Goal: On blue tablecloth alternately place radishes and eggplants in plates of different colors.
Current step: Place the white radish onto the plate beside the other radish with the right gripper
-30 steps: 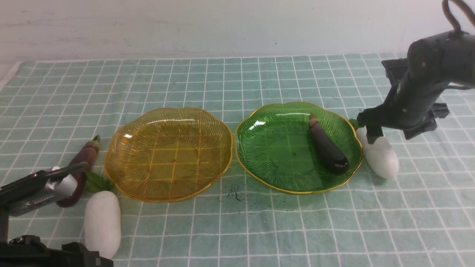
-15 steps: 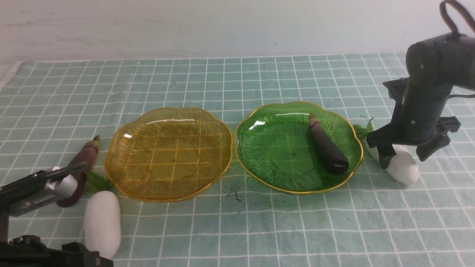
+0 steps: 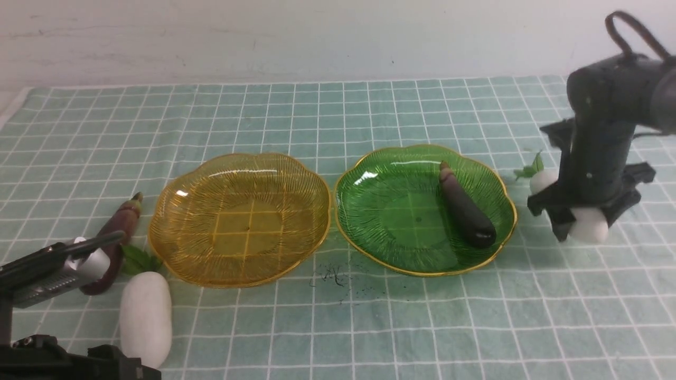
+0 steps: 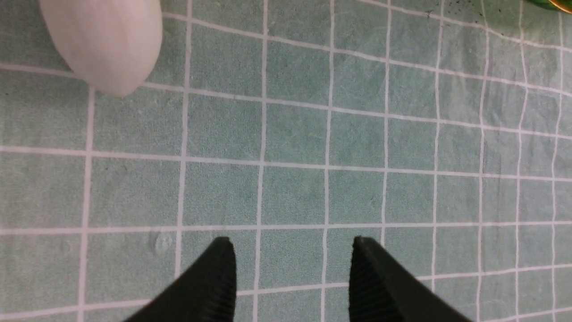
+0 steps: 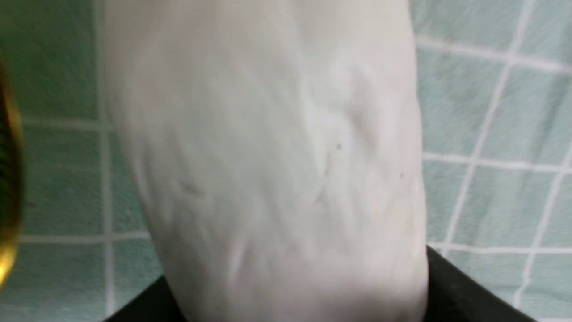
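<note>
On the blue tablecloth (image 3: 317,116), the green plate (image 3: 369,243) holds one dark eggplant (image 3: 467,208), and the amber plate (image 3: 237,221) left of it is bare. Right of the green plate, my right gripper (image 3: 578,221) is shut on a white radish (image 3: 589,230) (image 5: 268,156). Its green leaves stick out toward the plate. A second eggplant (image 3: 119,227) and a second radish (image 3: 145,316) (image 4: 103,40) lie left of the amber plate. My left gripper (image 4: 292,243) hangs open over bare cloth near that radish.
Black specks (image 3: 332,274) dot the cloth in front of the gap between the plates. A white wall (image 3: 317,37) runs behind the cloth. Part of the dark left arm fills the near left corner. The green plate's gold rim (image 5: 6,201) shows beside the held radish.
The right gripper slid to the right, away from the green plate, and its jaws closed in on the radish. The radish swung round with it. The left arm stayed still.
</note>
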Robot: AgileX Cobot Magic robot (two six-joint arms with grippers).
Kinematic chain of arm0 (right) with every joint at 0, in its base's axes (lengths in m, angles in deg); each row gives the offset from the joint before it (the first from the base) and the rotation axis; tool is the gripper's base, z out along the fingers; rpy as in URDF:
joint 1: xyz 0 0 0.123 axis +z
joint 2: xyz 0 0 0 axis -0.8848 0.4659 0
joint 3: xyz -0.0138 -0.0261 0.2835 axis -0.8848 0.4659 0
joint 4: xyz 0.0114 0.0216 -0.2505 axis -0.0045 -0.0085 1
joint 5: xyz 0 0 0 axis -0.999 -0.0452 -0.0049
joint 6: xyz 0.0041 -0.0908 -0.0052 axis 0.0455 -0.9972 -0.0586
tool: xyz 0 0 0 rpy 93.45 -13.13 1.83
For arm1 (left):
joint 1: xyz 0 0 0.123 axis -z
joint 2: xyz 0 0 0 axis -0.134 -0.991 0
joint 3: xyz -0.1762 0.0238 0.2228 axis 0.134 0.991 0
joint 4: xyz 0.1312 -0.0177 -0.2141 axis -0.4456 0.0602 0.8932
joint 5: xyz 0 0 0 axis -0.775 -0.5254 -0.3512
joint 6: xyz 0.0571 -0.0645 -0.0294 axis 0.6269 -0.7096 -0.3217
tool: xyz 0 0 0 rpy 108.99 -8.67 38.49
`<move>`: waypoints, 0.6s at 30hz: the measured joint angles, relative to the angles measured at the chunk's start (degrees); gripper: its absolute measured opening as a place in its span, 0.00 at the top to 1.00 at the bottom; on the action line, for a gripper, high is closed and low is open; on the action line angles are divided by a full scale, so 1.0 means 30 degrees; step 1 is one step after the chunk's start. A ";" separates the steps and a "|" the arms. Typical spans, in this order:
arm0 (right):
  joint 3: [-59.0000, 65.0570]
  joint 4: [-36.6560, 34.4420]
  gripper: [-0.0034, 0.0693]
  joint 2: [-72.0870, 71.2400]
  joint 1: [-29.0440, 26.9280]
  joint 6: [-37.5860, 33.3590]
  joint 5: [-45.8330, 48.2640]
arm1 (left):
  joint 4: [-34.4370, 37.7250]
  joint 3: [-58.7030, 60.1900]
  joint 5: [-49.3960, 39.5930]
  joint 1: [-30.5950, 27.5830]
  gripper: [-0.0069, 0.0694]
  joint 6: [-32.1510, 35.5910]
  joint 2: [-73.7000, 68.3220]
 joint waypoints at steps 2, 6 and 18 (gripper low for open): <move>-0.0718 -0.0705 0.29 -0.0919 0.0046 0.0132 0.0056 | 0.0000 0.0000 0.0000 0.0000 0.49 0.0000 0.0000; -0.1768 -0.4006 0.29 -0.2292 0.0684 -0.0243 0.0144 | 0.0000 0.0000 0.0019 0.0000 0.49 0.0000 0.0000; -0.1974 -1.1740 0.29 0.0665 0.7842 -0.4638 -0.6792 | 0.0000 0.0000 0.0197 0.0000 0.49 0.0000 0.0000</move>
